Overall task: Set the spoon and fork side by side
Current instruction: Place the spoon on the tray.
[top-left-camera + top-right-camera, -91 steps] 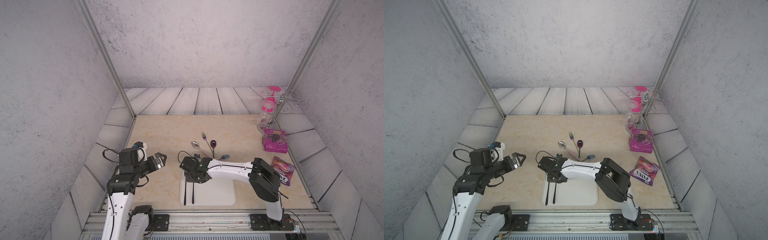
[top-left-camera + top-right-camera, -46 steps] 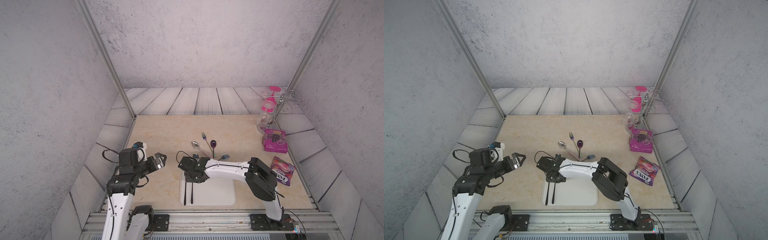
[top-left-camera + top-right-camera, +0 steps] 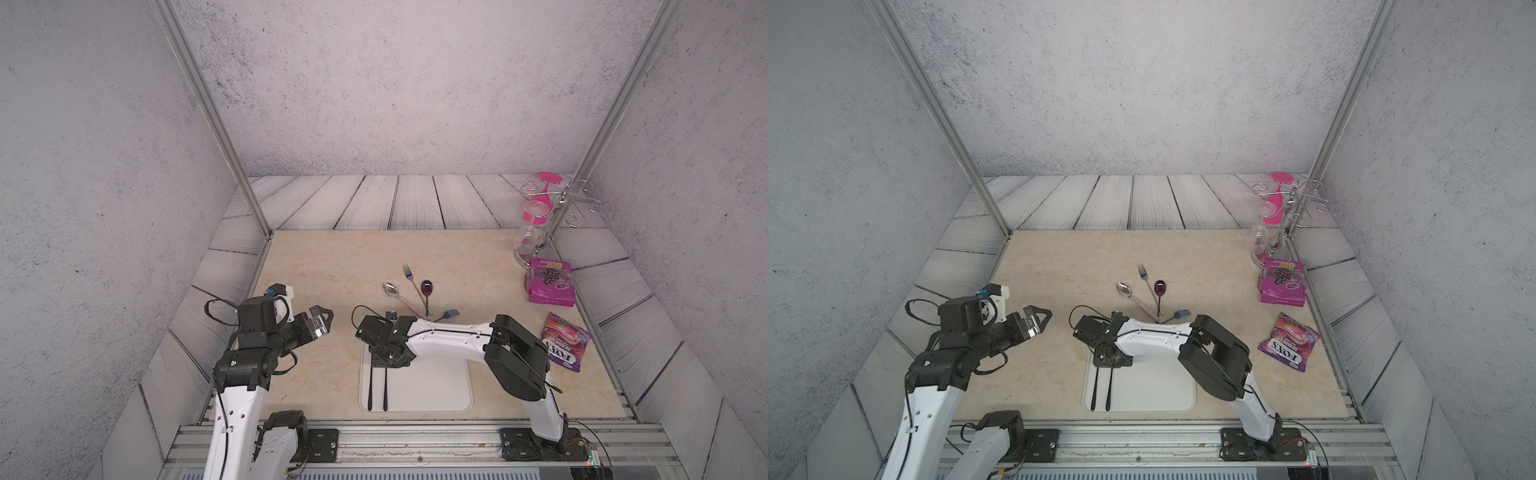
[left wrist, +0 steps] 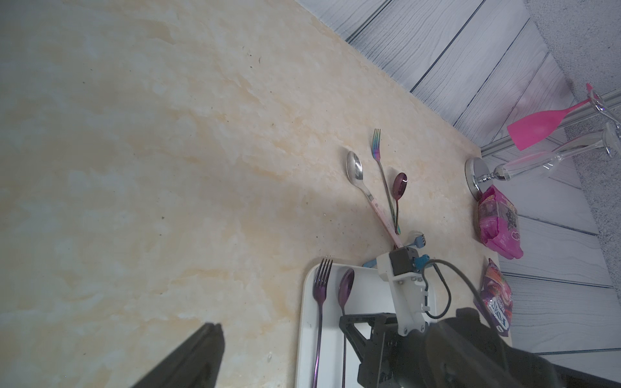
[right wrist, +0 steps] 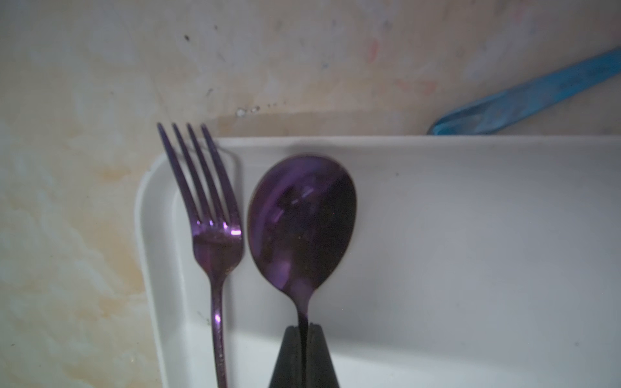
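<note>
Two purple things lie on the white tray (image 3: 436,386): the fork (image 5: 215,235) and the spoon (image 5: 302,228). They are laid close and straight, with their heads pointed the same way and a thin gap left between them. The fork is set by the tray's edge, and its prongs are poked out over the rim. The spoon's thin handle is pinched tight between the right fingers (image 5: 314,336), just below the bowl. The bowl looks to be down on the tray floor.

The spoon is likely held there so that it can be lined up with the fork. The pair is judged to be side by side already, so only letting go is left to be done. The left fingers (image 3: 320,322) are wide open with nothing in them. They are held off to the side over bare worktop (image 3: 332,266), most likely to be out of the way.

Three forks are counted: the purple one, a rainbow fork (image 3: 409,274) and a blue fork (image 3: 451,313). Three spoons are counted too: the purple one, a silver spoon (image 3: 390,289) and a dark spoon (image 3: 427,287). These four spare pieces are left in a loose fan behind the tray. One tray is seen. Two snack bags are counted, a pink bag (image 3: 550,284) and a candy bag (image 3: 565,347).
</note>
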Available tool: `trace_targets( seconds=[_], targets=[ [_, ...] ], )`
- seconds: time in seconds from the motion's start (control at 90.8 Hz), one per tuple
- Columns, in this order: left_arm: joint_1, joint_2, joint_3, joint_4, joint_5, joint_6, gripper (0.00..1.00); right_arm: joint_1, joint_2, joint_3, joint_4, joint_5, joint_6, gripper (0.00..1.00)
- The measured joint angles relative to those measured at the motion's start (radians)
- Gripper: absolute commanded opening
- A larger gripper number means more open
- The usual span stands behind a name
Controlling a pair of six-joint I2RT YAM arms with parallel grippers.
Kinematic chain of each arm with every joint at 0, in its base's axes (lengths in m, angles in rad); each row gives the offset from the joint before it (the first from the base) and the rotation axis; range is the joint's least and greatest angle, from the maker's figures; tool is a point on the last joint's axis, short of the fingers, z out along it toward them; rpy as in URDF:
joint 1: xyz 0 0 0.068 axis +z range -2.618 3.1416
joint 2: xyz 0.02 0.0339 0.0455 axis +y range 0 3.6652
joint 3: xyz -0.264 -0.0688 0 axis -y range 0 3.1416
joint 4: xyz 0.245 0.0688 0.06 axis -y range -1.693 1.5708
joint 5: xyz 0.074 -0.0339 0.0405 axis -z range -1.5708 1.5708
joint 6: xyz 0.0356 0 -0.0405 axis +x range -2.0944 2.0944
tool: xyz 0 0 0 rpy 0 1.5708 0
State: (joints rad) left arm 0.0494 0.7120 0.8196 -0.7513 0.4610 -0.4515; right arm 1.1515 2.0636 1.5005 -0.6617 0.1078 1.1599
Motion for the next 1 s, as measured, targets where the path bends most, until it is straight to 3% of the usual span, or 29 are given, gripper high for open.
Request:
trace_targets(
  seconds=[0.572, 0.859, 1.002],
  targets=[
    [0.0, -0.005, 0.0, 0.0, 0.0, 0.0, 0.99, -0.002, 0.003, 0.003, -0.006, -0.026, 0.0, 0.23],
    [0.0, -0.003, 0.0, 0.0, 0.0, 0.0, 0.99, 0.0, -0.044, -0.051, 0.024, -0.029, -0.007, 0.46],
    [0.0, 0.007, 0.0, 0.0, 0.0, 0.0, 0.99, 0.0, -0.138, -0.068, 0.014, -0.005, -0.085, 0.6]
  ],
)
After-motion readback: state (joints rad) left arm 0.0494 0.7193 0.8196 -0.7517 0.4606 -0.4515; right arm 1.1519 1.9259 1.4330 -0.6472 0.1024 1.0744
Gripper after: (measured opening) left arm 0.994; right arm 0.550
